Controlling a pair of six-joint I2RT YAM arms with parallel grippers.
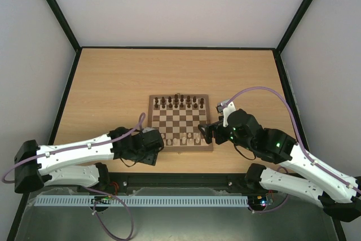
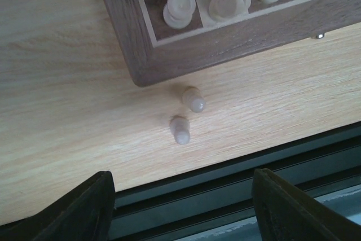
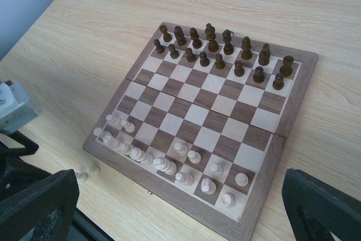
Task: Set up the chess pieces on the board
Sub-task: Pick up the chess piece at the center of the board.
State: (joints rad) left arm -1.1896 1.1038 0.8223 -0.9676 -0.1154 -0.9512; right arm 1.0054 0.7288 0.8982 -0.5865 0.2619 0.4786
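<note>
Closest in the left wrist view are the two dark fingers (image 2: 84,210) of the left gripper (image 2: 183,176), standing apart with nothing between them. Straight ahead of that gap lie two loose pale pawns (image 2: 193,99), off the board (image 2: 131,26) on the bare table (image 2: 56,94), just beside its near left corner and close to each other without quite touching. They look to be on their sides, though that is not certain. Their long axes run roughly from the board toward the dark rail (image 2: 225,167) at the table's edge, with the rounded heads pointing back at the gripper. A grasp would therefore have to close across the slim bodies, and the open fingers already straddle that line. On the board, the dark pieces (image 3: 213,44) fill the two far rows. The other pale pieces (image 3: 165,165) are bunched along the near edge, with a few spread over the second row and some squares unfilled, so the pale side looks unfinished. The right gripper (image 3: 180,179) hangs over the board's near right corner, its jaws wide and empty, well apart from the strays. The left arm is plainly the nearer one, and I judge the next pick to be its job.
</note>
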